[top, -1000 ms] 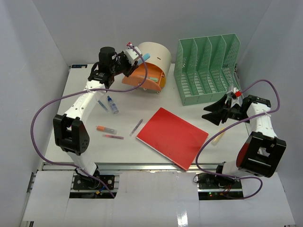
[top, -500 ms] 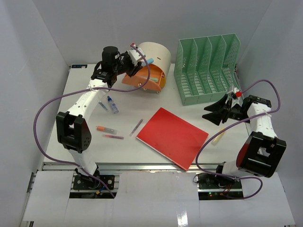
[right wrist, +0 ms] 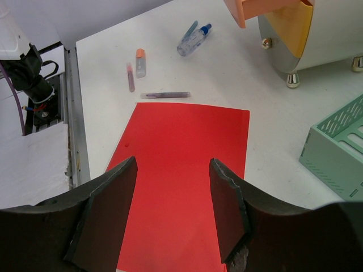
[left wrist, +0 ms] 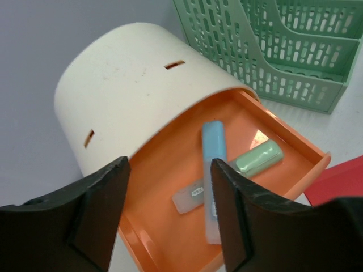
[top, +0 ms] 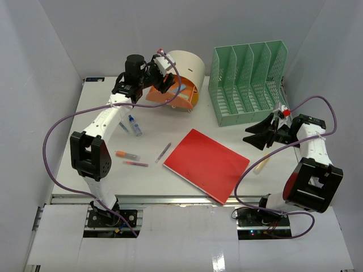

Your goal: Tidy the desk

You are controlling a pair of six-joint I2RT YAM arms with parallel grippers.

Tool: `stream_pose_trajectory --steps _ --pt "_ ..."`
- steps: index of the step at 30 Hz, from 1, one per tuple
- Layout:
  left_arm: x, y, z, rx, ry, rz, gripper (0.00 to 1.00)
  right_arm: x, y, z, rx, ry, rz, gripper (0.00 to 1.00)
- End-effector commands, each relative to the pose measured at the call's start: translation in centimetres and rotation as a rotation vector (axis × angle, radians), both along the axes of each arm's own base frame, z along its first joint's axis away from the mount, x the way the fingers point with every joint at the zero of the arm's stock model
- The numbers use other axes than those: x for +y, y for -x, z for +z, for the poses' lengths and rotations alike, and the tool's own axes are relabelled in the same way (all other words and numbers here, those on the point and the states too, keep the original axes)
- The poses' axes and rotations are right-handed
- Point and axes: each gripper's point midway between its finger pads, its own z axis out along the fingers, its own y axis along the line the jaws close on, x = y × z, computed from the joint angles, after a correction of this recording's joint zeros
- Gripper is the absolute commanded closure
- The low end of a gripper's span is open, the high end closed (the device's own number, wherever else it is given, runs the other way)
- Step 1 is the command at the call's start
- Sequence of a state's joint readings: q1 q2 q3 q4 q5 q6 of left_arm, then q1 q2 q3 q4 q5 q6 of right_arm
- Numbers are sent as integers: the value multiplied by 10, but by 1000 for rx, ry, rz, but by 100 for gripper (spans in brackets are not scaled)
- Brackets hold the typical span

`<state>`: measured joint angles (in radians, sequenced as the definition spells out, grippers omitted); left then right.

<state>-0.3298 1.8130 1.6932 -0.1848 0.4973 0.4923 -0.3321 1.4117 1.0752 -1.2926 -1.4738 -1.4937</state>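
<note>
Left gripper (left wrist: 169, 209) has been opened above the orange drawer (left wrist: 164, 164) at far left, the blue marker (left wrist: 213, 170) released inside, one item judged cleared off the desk (top: 187, 122).

Count, positions relative to the red folder (top: 206, 164) (x1), all on 1 desk (top: 187, 122):
- 1 green file rack (top: 248, 82), 4 slots, beyond the folder to the right.
- 1 cream drawer box (top: 190, 65), beyond the folder to the left, with 1 orange drawer (left wrist: 170, 170) standing open.
- 2 items in that drawer: 1 blue marker (left wrist: 213, 170), 1 green marker.
- 5 loose items left of the folder: 1 purple pen (top: 163, 152), 1 red pen (top: 136, 164), 1 orange-capped tube (top: 127, 154), 1 blue pen (top: 123, 127), 1 small bottle (top: 135, 125).
- 1 pale yellow stick (top: 262, 163) just right of the folder.
</note>
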Motion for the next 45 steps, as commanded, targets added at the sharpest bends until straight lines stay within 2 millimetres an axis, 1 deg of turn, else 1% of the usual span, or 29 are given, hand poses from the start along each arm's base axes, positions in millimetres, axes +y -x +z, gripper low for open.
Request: stream_pose_trajectory --steps 1,2,3,4,5,7,9,10,11,12,14,16,17,19,20,21,22,24,27,28,30,31,32,33,36,37,40,42,45 --pt "10 15 98 -129 174 85 16 2 2 15 -43 -44 -10 39" --pt "16 14 107 -137 201 127 8 2 2 14 -44 -41 -10 39" --pt "23 17 118 -131 250 170 3 2 3 14 -45 -39 -10 39" --pt "29 22 131 -114 311 209 2 2 3 14 -44 -38 -9 39" --pt "36 26 137 -89 357 247 2 2 3 13 -44 -36 -9 39" --pt "59 36 142 -3 469 337 2 2 3 13 -46 -33 -9 39" --pt "77 49 139 88 577 398 2 2 3 14 -44 -30 -8 39" --pt "93 63 141 151 667 432 2 2 3 14 -39 -29 -7 39" --pt "104 74 132 216 726 464 2 2 4 14 -35 -26 -6 39" --pt "110 81 112 283 751 499 2 2 4 13 -32 -21 -5 39" --pt "127 109 87 406 837 577 2 2 6 12 -23 -11 -4 39" --pt "138 129 36 542 852 690 2 2 7 10 -12 -3 -4 39" --pt "144 144 12 617 860 758 2 2 7 10 -6 -2 -3 39" --pt "151 171 -15 729 932 858 2 2 7 10 2 0 -5 39" --pt "154 183 -43 802 920 924 2 2 7 11 8 0 -4 39" --pt "157 194 -66 871 917 988 2 2 7 11 12 0 -4 39" --pt "160 205 -84 935 928 1050 2 1 6 12 15 2 -4 39" --pt "165 219 -113 1028 924 1151 2 1 5 13 26 -2 -4 39" --pt "173 227 -140 1113 908 1264 2 -1 3 11 45 14 -7 34" --pt "175 228 -147 1142 902 1302 2 -3 0 10 25 37 -9 33" --pt "180 231 -166 1212 854 1381 2 -5 0 1 112 46 -31 32" --pt "182 231 -172 1239 836 1414 2 -8 -5 -3 126 76 -58 31" --pt "183 229 -175 1247 826 1430 3 -13 -14 -3 112 124 -103 31" --pt "186 229 -178 1250 815 1450 3 -19 -24 -7 99 176 -187 30" --pt "197 223 -189 1235 805 1514 7 -19 -28 -5 4 225 -305 23" --pt "200 222 -193 1232 803 1537 9 -19 -29 -2 -8 231 -321 23" --pt "205 217 -207 1266 787 1581 15 -11 -28 0 9 215 -301 23" --pt "214 216 -217 1290 778 1631 20 -10 -28 -3 20 215 -294 24" --pt "217 215 -229 1318 754 1661 25 -11 -28 -8 30 225 -289 24"
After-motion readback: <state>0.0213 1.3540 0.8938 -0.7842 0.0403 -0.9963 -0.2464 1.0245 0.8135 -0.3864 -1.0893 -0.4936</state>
